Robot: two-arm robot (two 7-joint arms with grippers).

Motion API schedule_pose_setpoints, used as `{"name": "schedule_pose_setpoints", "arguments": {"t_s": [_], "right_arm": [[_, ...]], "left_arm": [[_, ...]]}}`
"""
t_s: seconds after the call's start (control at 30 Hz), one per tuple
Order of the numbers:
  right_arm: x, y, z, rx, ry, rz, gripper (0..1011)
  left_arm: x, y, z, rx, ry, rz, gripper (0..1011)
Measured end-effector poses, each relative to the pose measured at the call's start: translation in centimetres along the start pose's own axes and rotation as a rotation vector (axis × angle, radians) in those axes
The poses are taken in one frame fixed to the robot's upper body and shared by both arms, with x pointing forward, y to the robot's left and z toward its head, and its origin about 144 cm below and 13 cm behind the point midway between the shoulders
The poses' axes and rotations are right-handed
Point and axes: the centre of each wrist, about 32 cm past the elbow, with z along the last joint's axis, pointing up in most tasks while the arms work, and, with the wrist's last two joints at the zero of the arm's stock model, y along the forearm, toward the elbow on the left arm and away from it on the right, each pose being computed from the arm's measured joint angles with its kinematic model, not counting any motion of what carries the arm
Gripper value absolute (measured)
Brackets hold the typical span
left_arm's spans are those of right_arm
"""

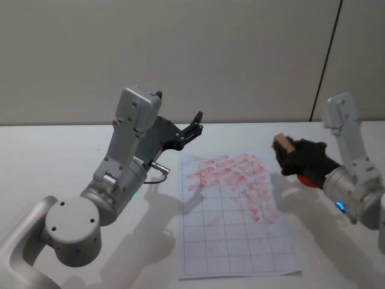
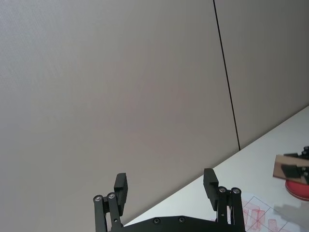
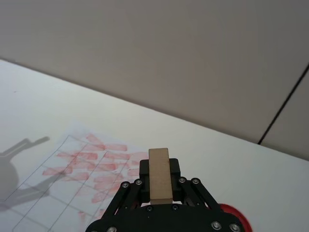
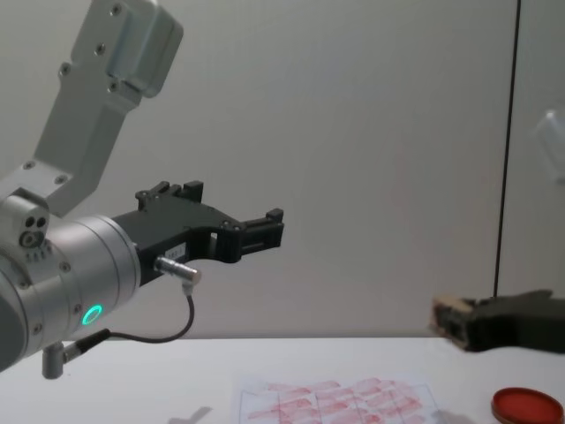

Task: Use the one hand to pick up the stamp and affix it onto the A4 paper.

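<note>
The stamp (image 1: 282, 143), a small tan wooden block, is held above the table just right of the A4 paper (image 1: 234, 229). My right gripper (image 1: 287, 152) is shut on it. In the right wrist view the stamp (image 3: 159, 186) stands upright between the black fingers (image 3: 175, 167), with the paper (image 3: 82, 169) and its red marks below and beyond. From the chest the stamp (image 4: 448, 320) hangs above the table. My left gripper (image 1: 194, 125) is open and raised over the table behind the paper's far left corner, holding nothing.
A round red ink pad (image 1: 305, 180) lies on the white table (image 1: 48, 156) under my right gripper, right of the paper; it also appears as the ink pad (image 4: 527, 405). The large left arm (image 1: 120, 174) stands left of the paper. A wall closes off the back.
</note>
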Motion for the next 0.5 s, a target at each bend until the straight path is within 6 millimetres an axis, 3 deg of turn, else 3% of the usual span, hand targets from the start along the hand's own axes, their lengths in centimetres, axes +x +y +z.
{"name": "schedule_pose_setpoints", "arguments": {"t_s": [0.5], "right_arm": [[-3.5, 0.8, -0.7, -0.092, -0.048, 0.129, 220]], "left_arm": [[0.0, 0.0, 0.0, 0.000, 0.000, 0.000, 1001]]}}
